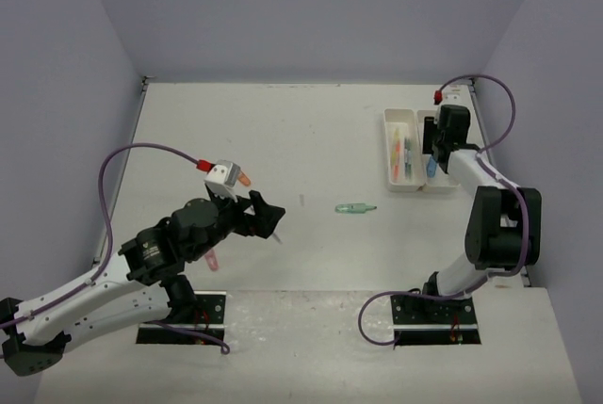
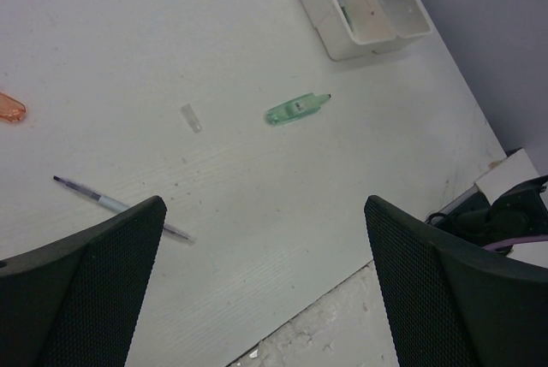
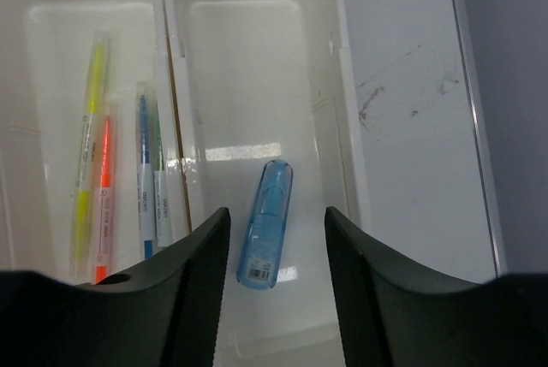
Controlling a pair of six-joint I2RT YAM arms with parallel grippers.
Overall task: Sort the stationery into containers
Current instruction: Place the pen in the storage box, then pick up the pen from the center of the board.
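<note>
Now, up on the top view, the right gripper (image 1: 433, 150) hangs over the two white trays (image 1: 387, 140) at the right of the frame, the left gripper (image 1: 270, 214) sits at lower left, and a green marker (image 1: 355, 208) lies alone in the middle between them. Over to the left wrist: its fingers (image 2: 103, 273) are spread wide with nothing between them. The green marker shows at upper centre, a thin pen (image 2: 120, 207) lies just beyond the left-hand finger, and an orange marker (image 2: 10, 108) peeks in at the left edge. On to the right wrist: the fingers (image 3: 193, 290) stand parted and a blue marker (image 3: 265, 223) lies flat in the right-hand tray (image 3: 248, 68), with a gap on either side, so it is dropped, not pinched. The left-hand tray (image 3: 51, 85) holds yellow, orange and blue pens. The drop looks done; a clean finish would be a straight lift with the jaws kept apart, clear of the tray walls. The table (image 1: 283, 131) is white and lightly scuffed, with plain lilac walls (image 1: 311, 8) around it.
</note>
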